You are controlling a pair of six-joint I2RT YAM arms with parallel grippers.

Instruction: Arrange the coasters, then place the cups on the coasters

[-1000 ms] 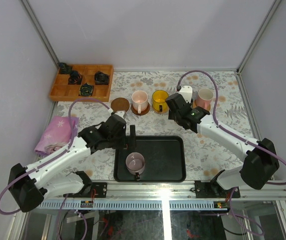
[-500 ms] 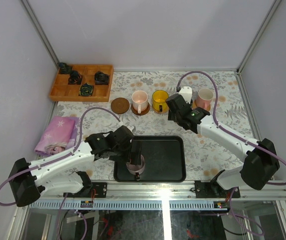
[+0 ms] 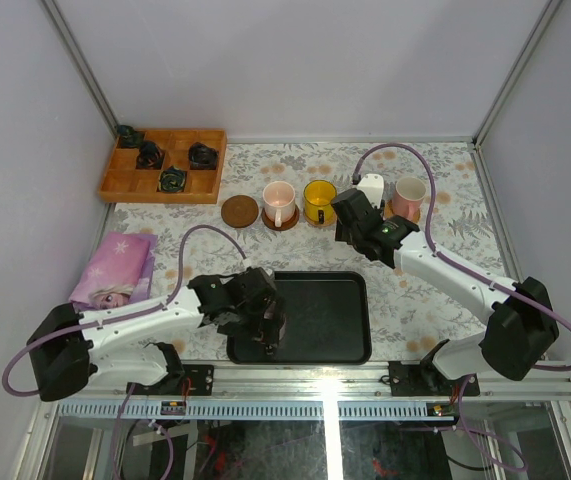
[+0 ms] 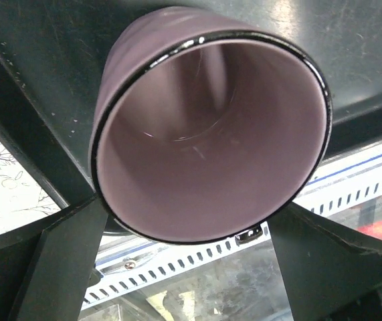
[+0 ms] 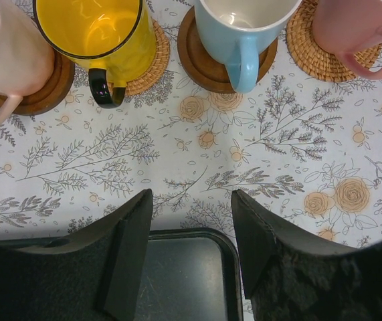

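Observation:
A mauve-grey cup [image 4: 211,127] stands on the black tray [image 3: 325,320]. My left gripper [image 3: 268,322] covers it in the top view. In the left wrist view that gripper [image 4: 187,210] is open, with one finger on either side of the cup's rim. Along the back row a bare wooden coaster [image 3: 239,210] lies at the left. To its right stand a pale pink cup [image 3: 278,200], a yellow cup [image 3: 319,198], a blue-handled cup [image 5: 234,30] and a pink cup [image 3: 409,193], each on a coaster. My right gripper [image 5: 192,200] hangs open and empty above the tray's far right corner.
A wooden compartment box [image 3: 165,165] holding small black objects sits at the back left. A pink cloth [image 3: 113,268] lies at the left edge. The metal rail runs just below the tray's near edge.
My left arm has moved toward the front over the tray, bringing its open fingers around the mauve-grey cup. The right arm has not moved.

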